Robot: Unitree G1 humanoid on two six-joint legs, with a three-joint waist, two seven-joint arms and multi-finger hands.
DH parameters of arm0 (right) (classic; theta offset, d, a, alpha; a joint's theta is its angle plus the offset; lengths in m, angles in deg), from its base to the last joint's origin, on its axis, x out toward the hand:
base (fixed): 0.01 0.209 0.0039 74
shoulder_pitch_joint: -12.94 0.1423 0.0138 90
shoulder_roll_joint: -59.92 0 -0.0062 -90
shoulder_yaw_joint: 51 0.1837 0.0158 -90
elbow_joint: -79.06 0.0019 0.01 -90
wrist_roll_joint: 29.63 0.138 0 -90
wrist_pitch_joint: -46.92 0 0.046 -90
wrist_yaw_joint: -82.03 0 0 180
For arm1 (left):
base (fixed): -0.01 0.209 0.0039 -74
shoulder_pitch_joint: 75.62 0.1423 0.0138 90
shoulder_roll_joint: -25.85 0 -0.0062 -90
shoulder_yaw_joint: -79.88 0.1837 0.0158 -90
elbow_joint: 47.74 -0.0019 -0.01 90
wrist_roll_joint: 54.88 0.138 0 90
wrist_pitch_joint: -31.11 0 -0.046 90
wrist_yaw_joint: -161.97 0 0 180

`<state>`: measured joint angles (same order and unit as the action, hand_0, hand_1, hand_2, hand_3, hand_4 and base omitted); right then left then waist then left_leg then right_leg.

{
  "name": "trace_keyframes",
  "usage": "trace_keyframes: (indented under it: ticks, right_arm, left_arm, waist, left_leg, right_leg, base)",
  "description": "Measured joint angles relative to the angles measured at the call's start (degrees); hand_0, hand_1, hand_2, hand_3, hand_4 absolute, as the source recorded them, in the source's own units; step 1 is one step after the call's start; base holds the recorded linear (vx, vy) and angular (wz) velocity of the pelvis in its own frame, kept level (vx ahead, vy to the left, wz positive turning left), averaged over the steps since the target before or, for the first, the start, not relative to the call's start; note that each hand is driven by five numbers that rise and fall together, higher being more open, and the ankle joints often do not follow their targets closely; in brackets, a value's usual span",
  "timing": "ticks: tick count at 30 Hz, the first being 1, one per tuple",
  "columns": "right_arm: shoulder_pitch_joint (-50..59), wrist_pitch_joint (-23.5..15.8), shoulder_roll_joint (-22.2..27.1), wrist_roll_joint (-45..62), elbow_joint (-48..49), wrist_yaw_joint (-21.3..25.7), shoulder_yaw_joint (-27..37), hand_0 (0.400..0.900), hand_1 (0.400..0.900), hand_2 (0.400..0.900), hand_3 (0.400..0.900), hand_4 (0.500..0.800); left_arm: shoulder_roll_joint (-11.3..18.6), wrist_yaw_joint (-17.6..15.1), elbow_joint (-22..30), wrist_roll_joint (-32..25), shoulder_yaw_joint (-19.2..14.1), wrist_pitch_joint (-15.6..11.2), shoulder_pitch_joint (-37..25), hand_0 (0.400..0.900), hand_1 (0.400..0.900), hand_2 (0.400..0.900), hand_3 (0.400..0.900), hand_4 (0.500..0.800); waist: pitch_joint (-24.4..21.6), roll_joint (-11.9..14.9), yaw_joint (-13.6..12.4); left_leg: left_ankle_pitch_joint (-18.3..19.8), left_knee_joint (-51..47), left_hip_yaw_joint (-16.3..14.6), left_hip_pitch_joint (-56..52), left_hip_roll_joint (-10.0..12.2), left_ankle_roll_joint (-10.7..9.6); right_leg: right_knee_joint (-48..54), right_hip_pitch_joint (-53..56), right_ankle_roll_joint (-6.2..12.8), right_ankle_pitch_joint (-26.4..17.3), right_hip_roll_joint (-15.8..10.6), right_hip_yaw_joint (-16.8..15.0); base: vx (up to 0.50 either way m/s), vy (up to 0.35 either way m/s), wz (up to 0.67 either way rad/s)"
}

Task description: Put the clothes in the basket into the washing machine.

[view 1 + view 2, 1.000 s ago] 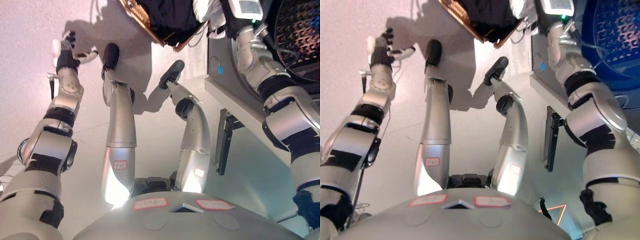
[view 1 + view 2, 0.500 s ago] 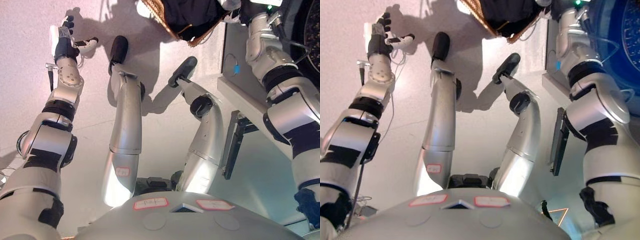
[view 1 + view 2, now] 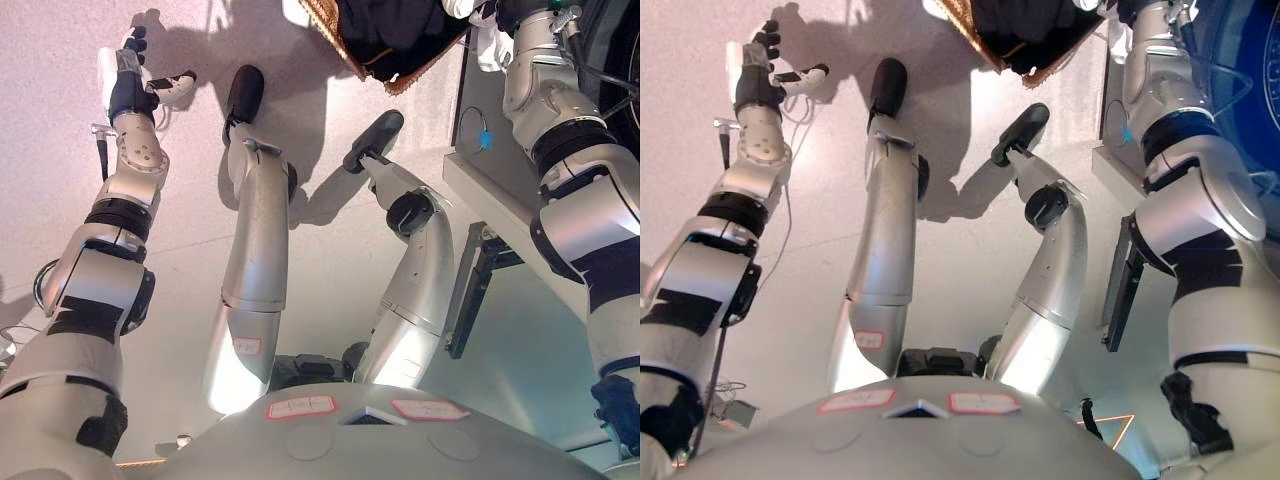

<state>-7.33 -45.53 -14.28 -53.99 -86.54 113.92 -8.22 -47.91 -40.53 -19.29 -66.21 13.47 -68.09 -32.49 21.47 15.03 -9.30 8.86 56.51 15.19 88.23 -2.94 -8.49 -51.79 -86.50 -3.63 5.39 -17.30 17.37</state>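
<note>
A woven brown basket (image 3: 402, 78) sits on the floor at the top edge, with dark clothes (image 3: 385, 30) inside it. Only its near corner shows. The washing machine (image 3: 470, 95) stands at the right, its dark drum (image 3: 625, 60) partly in view. My right arm reaches up along the machine's front to the basket's right side. My right hand (image 3: 462, 8) is mostly cut off by the top edge, so its hold is hidden. My left hand (image 3: 135, 85) hangs open over the bare floor at the upper left, far from the basket.
A dark flat panel (image 3: 470, 300) hangs below the machine's front at the right. A pale floor (image 3: 60, 150) spreads left of the basket.
The camera has moved, and the basket and my right hand now lie nearer the top edge. My left hand stays open in about the same place.
</note>
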Motion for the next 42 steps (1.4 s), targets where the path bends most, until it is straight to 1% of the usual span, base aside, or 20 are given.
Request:
trace_keyframes:
  ticks: [2,6,9,11,13,15,16,17,18,19,20,21,24,25,28,31,34,36,39,42]
  right_arm:
    - [0.03,-0.02,0.02,0.01,0.0,0.31,0.33,0.4,0.4,0.4,0.4,0.5]
    - [-0.55,-0.27,-0.46,1.51,0.2,0.42,3.85,0.4,0.4,0.4,0.4,0.5]
    - [-3.31,-1.11,-2.06,6.2,0.81,0.0,7.08,0.4,0.4,0.4,0.4,0.5]
    - [-5.36,-1.59,-3.23,10.15,0.79,-0.41,9.74,0.4,0.4,0.4,0.4,0.5]
    - [-7.9,-2.26,-4.13,16.57,1.32,-1.83,14.94,0.4,0.4,0.4,0.4,0.5]
    - [-10.12,-2.85,-4.11,21.79,1.65,-2.5,18.55,0.4,0.4,0.4,0.4,0.5]
    - [-11.04,-3.35,-4.2,26.09,2.34,-3.14,22.69,0.4,0.4,0.4,0.4,0.5]
    - [-11.44,-3.54,-3.98,30.68,2.06,-3.58,24.26,0.4,0.4,0.4,0.4,0.5]
    - [-11.81,-3.78,-3.67,34.65,1.77,-4.08,25.85,0.4,0.4,0.4,0.4,0.5]
    - [-13.03,-4.44,-3.94,38.69,3.06,-5.0,31.12,0.4,0.4,0.4,0.4,0.5]
    - [-13.69,-5.07,-3.82,41.85,2.73,-5.06,31.95,0.4,0.4,0.4,0.4,0.5]
    - [-14.63,-5.49,-4.08,46.56,2.49,-6.05,35.87,0.4,0.4,0.4,0.4,0.5]
    - [-16.51,-7.03,-4.14,60.45,1.36,-7.42,43.06,0.4,0.4,0.4,0.4,0.5]
    - [-16.85,-8.02,-4.24,65.52,1.18,-7.64,45.77,0.4,0.4,0.4,0.4,0.5]
    - [-16.7,-10.68,-4.97,79.52,0.0,-8.73,51.64,0.4,0.4,0.4,0.4,0.5]
    - [-14.77,-13.43,-5.76,91.94,-0.01,-9.37,58.36,0.4,0.4,0.4,0.4,0.5]
    - [-12.97,-14.69,-5.69,96.06,-0.31,-9.6,59.14,0.4,0.4,0.4,0.4,0.5]
    - [-11.16,-15.08,-5.34,97.59,-0.46,-9.81,60.02,0.4,0.4,0.4,0.4,0.5]
    - [-7.32,-15.07,-1.31,99.07,-1.83,-10.13,59.9,0.4,0.4,0.4,0.4,0.5]
    - [-4.27,-15.4,2.42,99.21,-1.73,-10.66,59.61,0.4,0.4,0.4,0.4,0.5]
  left_arm:
    - [-0.08,-0.43,-0.03,-0.01,0.44,-0.01,-0.22,0.9,0.9,0.9,0.9,0.8]
    - [-0.72,-0.92,-0.17,-0.01,0.97,-0.01,-0.23,0.9,0.9,0.9,0.9,0.8]
    - [-1.06,-1.94,-0.18,-0.01,0.95,-0.08,0.84,0.9,0.9,0.9,0.9,0.8]
    - [-1.31,-2.38,-0.11,-0.02,0.91,-0.13,1.95,0.9,0.9,0.9,0.9,0.8]
    - [-1.7,-2.85,0.04,-0.04,0.8,-0.57,3.92,0.9,0.9,0.9,0.9,0.8]
    - [-2.25,-3.12,0.09,-0.15,0.45,-1.0,6.12,0.9,0.9,0.9,0.9,0.8]
    - [-2.64,-3.12,0.73,-0.42,-0.51,-1.17,8.06,0.9,0.9,0.9,0.9,0.8]
    - [-3.41,-3.24,1.19,-0.8,-0.96,-1.4,9.8,0.9,0.9,0.9,0.9,0.8]
    - [-4.26,-3.27,1.02,-1.07,-1.53,-1.37,11.31,0.9,0.9,0.9,0.9,0.8]
    - [-5.04,-3.23,1.25,-1.1,-3.13,-1.72,13.28,0.9,0.9,0.9,0.9,0.8]
    - [-5.79,-3.23,1.24,-1.12,-3.24,-1.94,14.77,0.9,0.9,0.9,0.9,0.8]
    - [-6.81,-3.19,1.04,-1.11,-3.35,-2.06,16.42,0.9,0.9,0.9,0.9,0.8]
    - [-8.77,-2.94,1.05,-1.18,-3.48,-2.23,21.34,0.9,0.9,0.9,0.9,0.8]
    - [-9.54,-2.95,1.18,-1.25,-3.57,-2.25,22.39,0.9,0.9,0.9,0.9,0.8]
    - [-11.05,-2.84,-0.66,-2.03,-3.54,-2.42,25.2,0.9,0.9,0.9,0.9,0.8]
    - [-12.52,-2.53,-2.31,-2.34,-3.61,-2.41,25.84,0.9,0.9,0.9,0.9,0.8]
    - [-13.31,-2.17,-2.26,-2.74,-3.49,-2.79,26.26,0.9,0.9,0.9,0.9,0.8]
    - [-13.62,-2.06,-2.08,-3.31,-3.34,-3.57,26.62,0.9,0.9,0.9,0.9,0.8]
    - [-14.77,-1.46,-0.18,-3.6,-3.14,-4.16,27.31,0.9,0.9,0.9,0.9,0.8]
    - [-15.14,-1.02,2.12,-4.4,-3.1,-5.02,29.09,0.9,0.9,0.9,0.9,0.8]
  waist:
    - [0.0,0.0,0.18]
    - [0.06,-0.08,0.13]
    - [0.1,-0.14,0.09]
    - [0.13,-0.18,0.07]
    - [0.17,-0.34,0.24]
    - [0.1,-0.89,0.61]
    - [0.16,-1.38,0.96]
    - [-0.01,-1.96,1.11]
    - [-0.15,-2.91,1.33]
    - [-0.06,-3.37,1.53]
    - [-0.22,-4.08,1.6]
    - [-0.28,-5.0,1.68]
    - [-1.19,-7.68,1.44]
    - [-1.54,-8.22,1.53]
    - [-2.66,-10.6,1.24]
    - [-2.87,-12.81,1.22]
    - [-2.93,-15.12,0.6]
    - [-2.94,-16.15,-0.42]
    - [-2.98,-19.51,-1.33]
    - [-2.98,-21.64,-2.43]
  left_leg:
    - [-0.15,-0.8,-0.25,-0.24,0.06,0.07]
    - [-0.71,-3.44,-1.27,-2.74,0.23,0.16]
    - [-1.06,-6.87,-1.75,-7.29,1.11,0.42]
    - [-1.87,-10.42,-2.51,-11.27,1.95,0.75]
    - [-2.82,-14.18,-3.49,-16.09,2.82,1.03]
    - [-3.15,-16.9,-4.5,-20.24,3.07,1.57]
    - [-3.55,-18.87,-5.27,-22.66,3.17,1.89]
    - [-4.08,-20.61,-5.93,-24.71,3.85,2.18]
    - [-4.07,-21.56,-6.44,-26.61,3.9,2.37]
    - [-4.8,-23.97,-7.1,-29.1,3.81,2.67]
    - [-5.17,-25.57,-7.55,-31.1,3.84,2.83]
    - [-5.56,-27.31,-7.8,-33.48,3.88,2.99]
    - [-6.6,-31.26,-8.7,-38.32,3.73,3.28]
    - [-6.83,-32.93,-9.32,-39.59,4.34,3.53]
    - [-7.63,-35.21,-10.01,-41.77,4.01,3.44]
    - [-7.81,-36.23,-11.03,-43.0,3.92,3.77]
    - [-8.1,-36.88,-11.8,-43.88,3.77,4.09]
    - [-8.28,-37.24,-12.48,-44.14,3.78,4.16]
    - [-9.63,-39.4,-12.93,-44.67,3.24,4.68]
    - [-10.5,-41.18,-13.53,-45.35,2.67,4.96]
  right_leg:
    - [0.59,0.0,0.01,-0.04,0.05,-0.09]
    - [2.56,1.68,0.36,-0.65,0.32,-0.92]
    - [6.22,6.22,0.98,-1.2,1.4,-0.75]
    - [10.46,10.15,1.66,-2.67,2.48,-0.72]
    - [15.15,14.86,2.54,-4.44,3.79,-1.18]
    - [18.54,18.69,2.92,-5.49,4.22,-1.66]
    - [21.06,20.94,3.35,-6.36,4.32,-2.04]
    - [23.27,23.1,4.03,-7.55,5.22,-2.59]
    - [25.08,25.14,4.19,-8.11,5.16,-2.84]
    - [27.71,27.47,4.44,-9.19,5.48,-2.88]
    - [29.73,29.42,4.71,-10.05,5.96,-3.16]
    - [31.7,31.86,4.87,-10.6,6.13,-3.16]
    - [35.78,36.32,5.23,-12.06,6.12,-3.44]
    - [37.28,37.48,5.34,-12.26,6.67,-3.85]
    - [40.43,39.36,5.73,-14.2,7.14,-4.57]
    - [41.23,39.8,5.78,-14.73,7.08,-5.86]
    - [42.02,40.4,5.86,-15.2,6.8,-6.56]
    - [42.86,40.47,5.8,-15.7,6.88,-7.35]
    - [43.29,40.34,6.22,-15.82,6.04,-7.41]
    - [44.04,39.98,6.53,-16.7,5.87,-8.42]
  base:
    - [-0.02,0.011,-0.06]
    - [-0.01,0.015,-0.06]
    - [0.0,0.019,-0.1]
    - [0.01,0.063,-0.21]
    - [0.03,0.079,-0.22]
    - [0.06,0.113,-0.27]
    - [0.08,0.091,-0.17]
    - [0.08,0.046,-0.09]
    - [0.1,0.082,-0.12]
    - [0.12,0.054,-0.06]
    - [0.14,0.097,-0.08]
    - [0.12,0.062,-0.05]
    - [0.08,0.083,-0.12]
    - [0.17,0.023,-0.07]
    - [-0.01,0.1,-0.15]
    - [0.06,0.056,-0.1]
    - [0.06,0.054,-0.08]
    - [0.06,0.047,0.06]
    - [0.08,0.041,-0.02]
    - [0.09,-0.007,0.03]
